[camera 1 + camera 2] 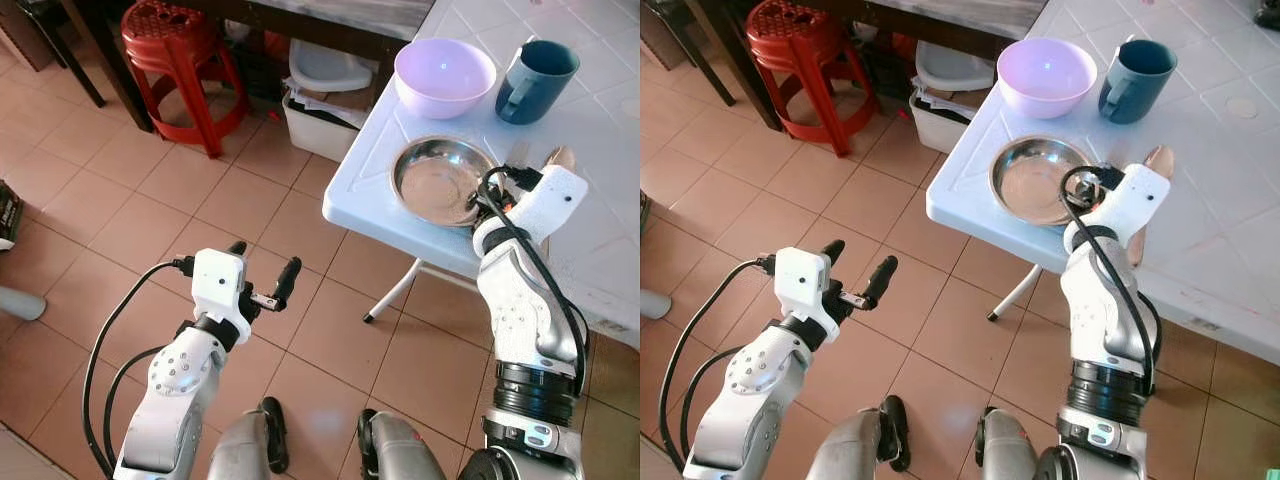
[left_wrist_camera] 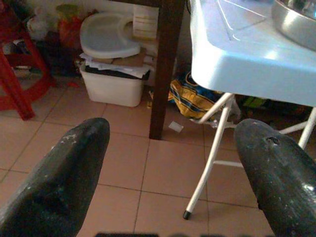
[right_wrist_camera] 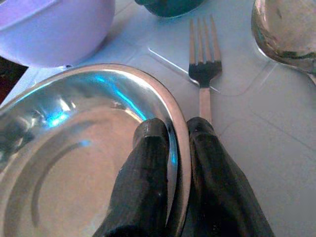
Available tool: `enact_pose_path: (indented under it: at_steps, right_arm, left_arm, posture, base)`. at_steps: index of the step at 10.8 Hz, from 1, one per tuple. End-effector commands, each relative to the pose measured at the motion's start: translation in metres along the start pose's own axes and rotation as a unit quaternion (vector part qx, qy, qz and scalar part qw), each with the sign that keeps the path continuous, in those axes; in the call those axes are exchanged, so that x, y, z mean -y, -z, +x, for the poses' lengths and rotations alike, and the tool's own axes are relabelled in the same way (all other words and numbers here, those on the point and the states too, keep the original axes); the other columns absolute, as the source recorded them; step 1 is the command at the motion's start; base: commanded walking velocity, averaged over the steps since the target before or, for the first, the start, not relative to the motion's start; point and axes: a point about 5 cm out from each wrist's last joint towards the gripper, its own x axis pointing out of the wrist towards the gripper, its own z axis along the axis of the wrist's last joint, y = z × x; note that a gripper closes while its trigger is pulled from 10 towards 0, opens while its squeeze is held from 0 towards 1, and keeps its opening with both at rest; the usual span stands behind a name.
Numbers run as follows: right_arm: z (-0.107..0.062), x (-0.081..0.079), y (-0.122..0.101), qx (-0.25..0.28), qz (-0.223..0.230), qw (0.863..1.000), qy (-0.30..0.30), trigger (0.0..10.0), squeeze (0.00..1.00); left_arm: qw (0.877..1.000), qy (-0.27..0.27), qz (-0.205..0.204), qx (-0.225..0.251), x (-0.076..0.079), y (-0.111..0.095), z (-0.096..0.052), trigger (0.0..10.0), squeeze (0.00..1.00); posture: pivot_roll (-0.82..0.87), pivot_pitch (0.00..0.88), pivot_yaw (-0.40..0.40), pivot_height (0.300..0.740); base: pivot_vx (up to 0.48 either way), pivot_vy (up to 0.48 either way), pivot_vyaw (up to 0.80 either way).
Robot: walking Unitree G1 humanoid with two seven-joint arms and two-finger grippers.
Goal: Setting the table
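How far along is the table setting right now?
Laid out on the white table: steel plate, purple bowl, teal mug, fork beside the plate, and a spoon. The right gripper has its fingers straddling the plate's rim, seemingly adjusting it. The left gripper hangs open over the floor.

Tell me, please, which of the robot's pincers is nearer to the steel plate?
The right pincer is nearer: its fingers straddle the steel plate rim on the white table, beside the fork. The left pincer hangs open over the floor, away from the table.
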Motion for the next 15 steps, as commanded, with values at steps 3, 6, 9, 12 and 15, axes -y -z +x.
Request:
enact_pose_path:
  at_steps: [3,6,9,12,15]
  right_arm:
    - [0.000,0.011,0.011,-0.014,0.010,1.000,0.024,0.0,0.00]
    - [-0.004,0.001,-0.008,0.060,0.036,0.997,-0.016,0.0,0.00]
    - [-0.012,-0.001,-0.004,0.084,0.006,0.995,-0.046,0.0,0.00]
    - [-0.015,0.001,-0.004,0.095,-0.019,0.994,-0.054,0.0,0.00]
    - [-0.015,-0.002,-0.004,0.102,-0.043,0.991,-0.071,3.7,0.00]
  left_arm:
    - [0.993,-0.113,0.023,-0.035,-0.022,0.011,0.003,10.0,0.00]
    - [0.993,-0.111,0.016,-0.028,-0.021,0.011,0.004,10.0,0.00]
    - [0.993,-0.109,0.001,-0.032,-0.020,0.018,0.006,10.0,0.00]
    - [0.995,-0.102,0.007,-0.011,-0.017,0.011,0.017,10.0,0.00]
    - [0.996,-0.094,0.000,0.009,-0.013,0.005,0.020,10.0,0.00]
  posture:
    - [-0.06,0.254,0.041,0.740]
    - [-0.06,0.236,0.038,0.740]
    - [-0.07,0.195,0.033,0.740]
    - [-0.08,0.196,0.033,0.740]
    - [-0.08,0.191,0.031,0.740]
  base:
    - [0.000,0.000,0.00]
    - [0.000,0.000,0.00]
    - [0.000,0.160,0.00]
    - [0.000,0.479,0.00]
    - [0.000,0.460,0.00]
